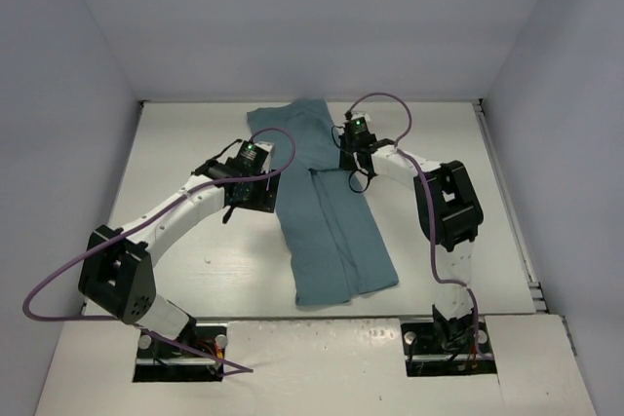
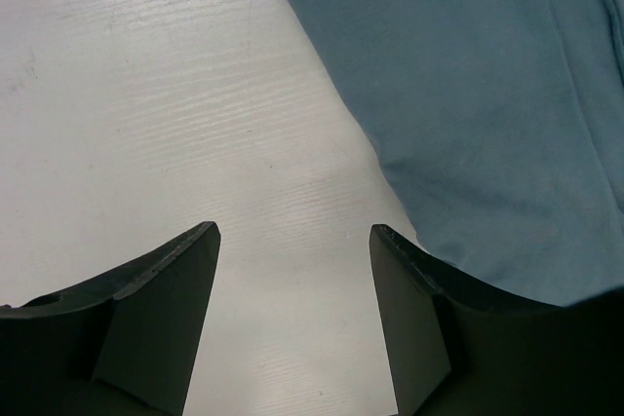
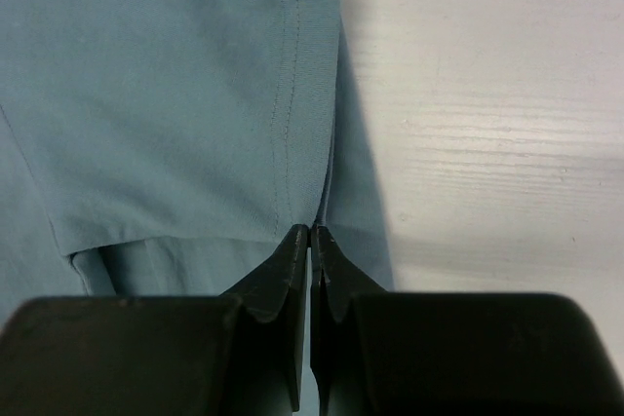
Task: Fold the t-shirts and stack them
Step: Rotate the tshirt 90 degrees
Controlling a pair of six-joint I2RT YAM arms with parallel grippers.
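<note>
White counter [image 1: 185,133], boxed in by pale walls [image 1: 292,17], carries the t-shirt [image 1: 331,221]. The teal cloth lies flat on it as a long strip, one side folded over lengthwise so a seam-like edge runs down its middle. Just off the t-shirt's left edge, the left claw [image 2: 292,236] hangs over bare counter, jaws standing wide with nothing between them. At the t-shirt's right edge, toward its far end, the right claw [image 3: 310,233] is pinched tight on the cloth, at the stitched hem.
</note>
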